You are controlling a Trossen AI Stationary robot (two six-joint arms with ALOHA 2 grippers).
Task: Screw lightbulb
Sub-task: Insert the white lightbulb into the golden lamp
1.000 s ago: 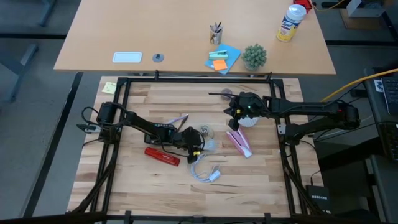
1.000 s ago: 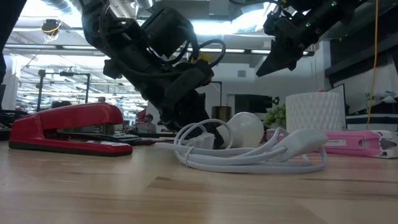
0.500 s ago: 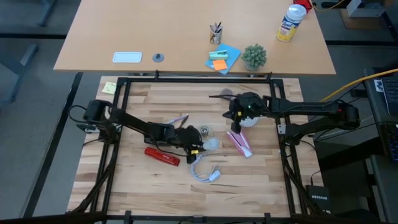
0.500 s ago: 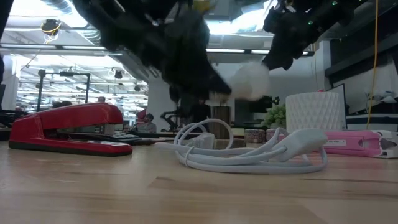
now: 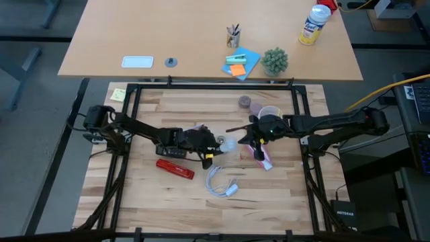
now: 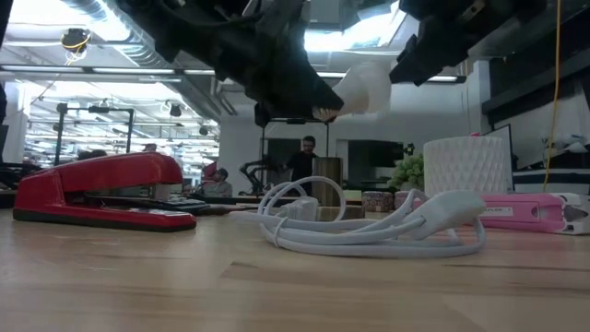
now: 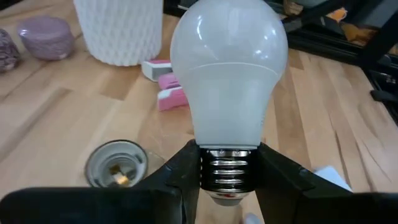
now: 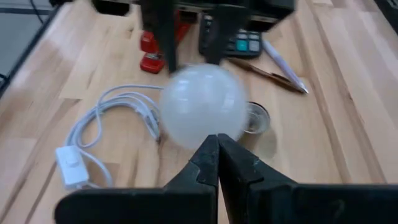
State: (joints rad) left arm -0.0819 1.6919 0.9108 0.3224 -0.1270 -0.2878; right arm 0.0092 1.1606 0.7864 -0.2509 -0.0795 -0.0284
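Above the white cord (image 6: 369, 231), I've got the lightbulb (image 7: 229, 81) lifted off the table, left gripper (image 7: 229, 180) clamping its screw end; right gripper (image 8: 217, 163) clenched empty, closing in

Lightbulb (image 5: 229, 144) between both hands, above cable (image 5: 218, 184), stapler (image 5: 175, 168) leftward.

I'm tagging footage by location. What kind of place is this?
Probably an open-plan office or lab: a butcher-block worktable, a red stapler, and a person among workstations in the room behind.
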